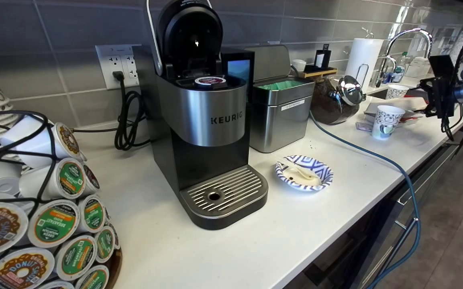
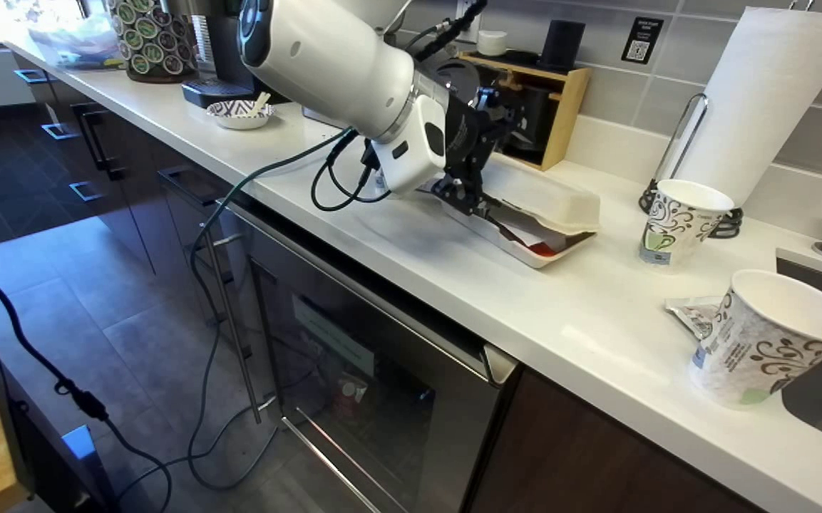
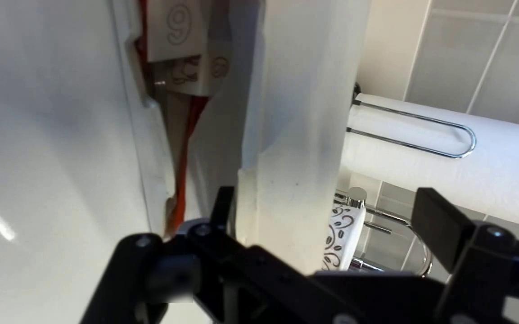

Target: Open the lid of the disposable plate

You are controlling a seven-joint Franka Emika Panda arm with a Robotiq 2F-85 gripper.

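Observation:
A white disposable clamshell container stands partly open on the counter, with its lid (image 2: 542,196) raised a little over its base (image 2: 485,229). In the wrist view the lid (image 3: 304,112) and the base's edge (image 3: 151,135) leave a gap showing red and printed packets (image 3: 178,31) inside. My gripper (image 2: 478,203) is at the container's front side. In the wrist view the gripper (image 3: 331,211) is open. One finger is at the gap, on the inner side of the lid's edge. The other finger is outside, well apart from the lid. Contact with the lid is unclear.
Paper cups (image 2: 685,221) (image 2: 774,335) and a paper towel roll (image 2: 774,107) stand near the sink. A wooden shelf (image 2: 567,117) is behind the container. A coffee maker (image 1: 207,116), metal bin (image 1: 281,120) and patterned bowl (image 1: 303,172) stand along the counter. A cable (image 1: 376,154) crosses it.

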